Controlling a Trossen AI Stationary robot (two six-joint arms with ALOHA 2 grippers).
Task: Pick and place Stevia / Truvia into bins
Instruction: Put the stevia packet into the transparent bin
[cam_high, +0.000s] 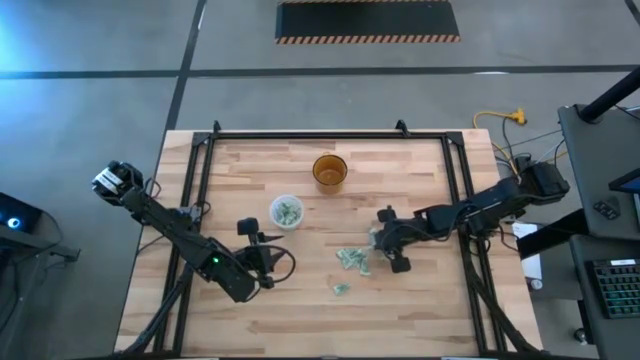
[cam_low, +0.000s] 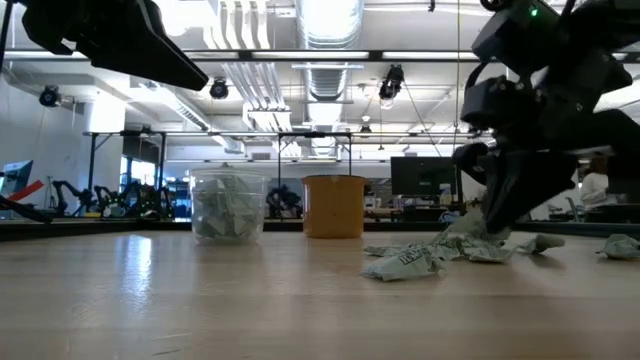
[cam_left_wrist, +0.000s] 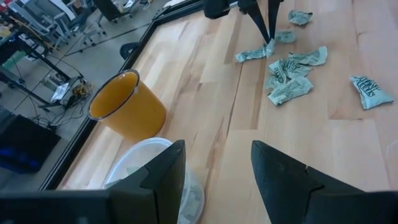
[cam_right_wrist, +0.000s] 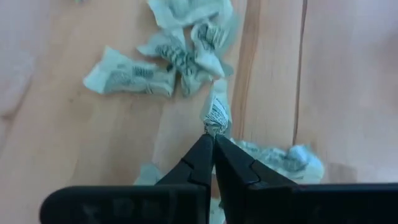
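- Right gripper (cam_right_wrist: 212, 138) down at the table, around 3 o'clock of centre; fingertips pressed together on the corner of one green-and-white sachet (cam_right_wrist: 216, 112), looks like a proper pinch, though hard to swear to it from above
- Loose pile of sachets (cam_high: 352, 258) just at 8 o'clock of that gripper; crumpled, overlapping, lying flat on the wooden table (cam_high: 420, 310); one stray packet (cam_high: 340, 289) a bit farther out at 6 o'clock of the pile
- Translucent cup (cam_high: 286, 212) slightly toward 9 o'clock of centre, upright, already holding a few sachets; amber cup (cam_high: 329, 171) near it at about 1 o'clock, upright, apart from it
- Left gripper (cam_left_wrist: 214, 171) hovering off the table at 7 o'clock of the translucent cup; fingers spread, nothing between them; looking out over both cups toward the pile
- Low view: both cups side by side at the back, pile in front of the right gripper's dark fingers
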